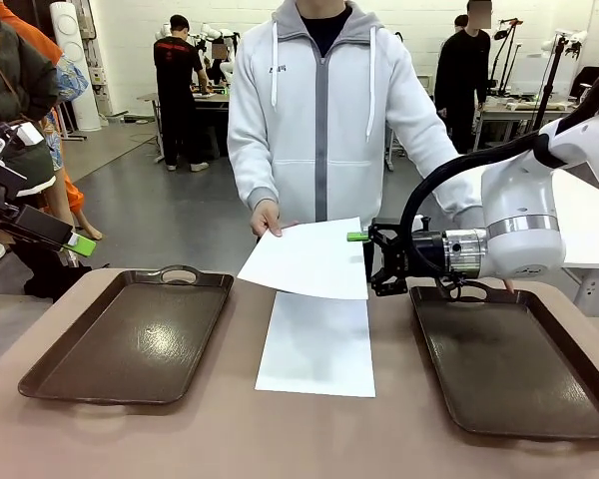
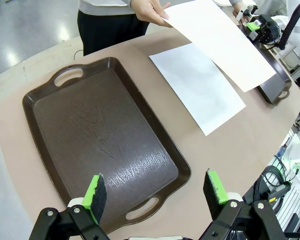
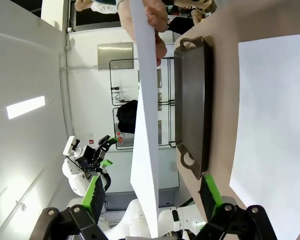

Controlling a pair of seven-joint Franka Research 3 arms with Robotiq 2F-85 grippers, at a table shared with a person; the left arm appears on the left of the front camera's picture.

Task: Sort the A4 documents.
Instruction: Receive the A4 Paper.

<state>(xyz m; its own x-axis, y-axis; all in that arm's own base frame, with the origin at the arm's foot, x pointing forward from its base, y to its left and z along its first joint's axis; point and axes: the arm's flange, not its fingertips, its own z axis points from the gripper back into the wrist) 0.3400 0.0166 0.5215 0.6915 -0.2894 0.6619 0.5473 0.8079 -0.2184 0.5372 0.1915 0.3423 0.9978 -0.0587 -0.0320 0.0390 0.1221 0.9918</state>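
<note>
Tabletop [image 1: 230, 439] carries a left tray [image 1: 130, 339] and a right tray [image 1: 509, 369], both bare, so sorting is judged barely begun. One white sheet [image 1: 317, 344] lies flat between the trays. A second sheet [image 1: 309, 259] is held just above it, its free edge between the fingers of the right pincer [image 3: 152, 192], which stand apart, not clamped. The left pincer [image 2: 157, 190] hangs apart over the left tray. The person's hand [image 1: 267, 218] holds the second sheet; both remain to be placed

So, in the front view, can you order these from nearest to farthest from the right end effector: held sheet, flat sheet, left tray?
1. Held sheet, just beside the right end effector.
2. Flat sheet, lying lower, in the middle.
3. Left tray, far left.
</note>
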